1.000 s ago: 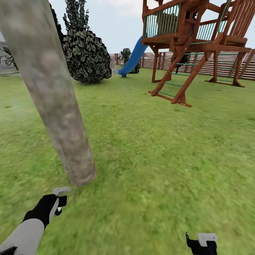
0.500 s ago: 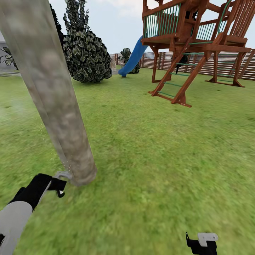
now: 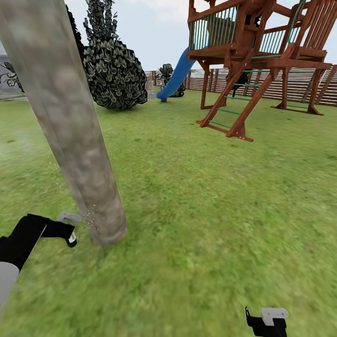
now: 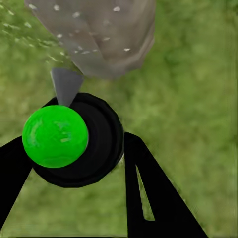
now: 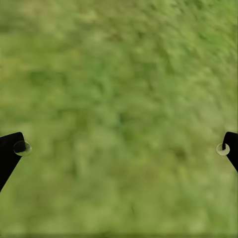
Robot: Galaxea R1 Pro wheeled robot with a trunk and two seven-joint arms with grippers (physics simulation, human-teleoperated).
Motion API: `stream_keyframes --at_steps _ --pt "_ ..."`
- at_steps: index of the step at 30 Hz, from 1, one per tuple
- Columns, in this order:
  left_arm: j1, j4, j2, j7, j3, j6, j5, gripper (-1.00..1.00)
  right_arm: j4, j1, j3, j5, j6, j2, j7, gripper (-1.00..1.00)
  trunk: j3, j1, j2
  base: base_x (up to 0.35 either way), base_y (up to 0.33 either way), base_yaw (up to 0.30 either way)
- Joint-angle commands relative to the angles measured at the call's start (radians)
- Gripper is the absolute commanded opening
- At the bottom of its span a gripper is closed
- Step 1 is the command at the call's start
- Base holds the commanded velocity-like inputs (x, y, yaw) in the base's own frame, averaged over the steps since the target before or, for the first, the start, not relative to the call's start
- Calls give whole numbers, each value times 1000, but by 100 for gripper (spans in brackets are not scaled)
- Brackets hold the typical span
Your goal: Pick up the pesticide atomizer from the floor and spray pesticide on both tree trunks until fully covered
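Left gripper, lower left of the head view, clamps the pesticide atomizer beside the tree trunk. Right gripper spread wide, empty. Risk: pesticide drifts onto grass, leaving upper bark bare.

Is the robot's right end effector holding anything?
No, the right end effector is open, its fingertips spread far apart over bare grass with nothing between them.

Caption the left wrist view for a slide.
Left gripper holds the pesticide atomizer, nozzle toward the tree trunk base, whitish specks dotting bark and grass.
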Motion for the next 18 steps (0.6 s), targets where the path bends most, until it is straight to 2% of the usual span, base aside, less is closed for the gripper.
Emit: stream_keyframes --at_steps 1,4,6,8,10,12,15,17,18 --pt "2 -11 13 -27 2 7 -8 -100 2 -1 -4 11 -3 0 -8 100 -1 0 0 0 0 0" --pt "10 -90 4 -41 -1 18 -6 -100 2 -1 -3 12 -3 0 -8 100 -1 0 0 0 0 0" --pt "5 -119 3 -63 -6 53 -8 -100 2 -1 -4 11 -3 0 -8 100 -1 0 0 0 0 0" --pt "2 -126 17 -86 -5 88 -12 -100 2 -1 -4 12 -3 0 -8 100 -1 0 0 0 0 0" --pt "2 -127 54 -91 -3 94 -13 -100 2 -1 -4 12 -3 0 -8 100 -1 0 0 0 0 0" --pt "11 -127 71 -93 -7 95 -12 -100 2 -1 -3 11 -3 0 -8 100 -1 0 0 0 0 0" --pt "10 -135 66 -94 -22 97 -9 -100 2 -1 -4 11 -3 0 -8 100 -1 0 0 0 0 0" --pt "1 -178 62 -100 -35 103 -7 -100 2 -1 -4 12 -3 0 -8 100 -1 0 0 0 0 0" --pt "-1 -198 65 -115 -36 129 -7 -100 2 -1 -4 11 -3 0 -8 100 -1 0 0 0 0 0"
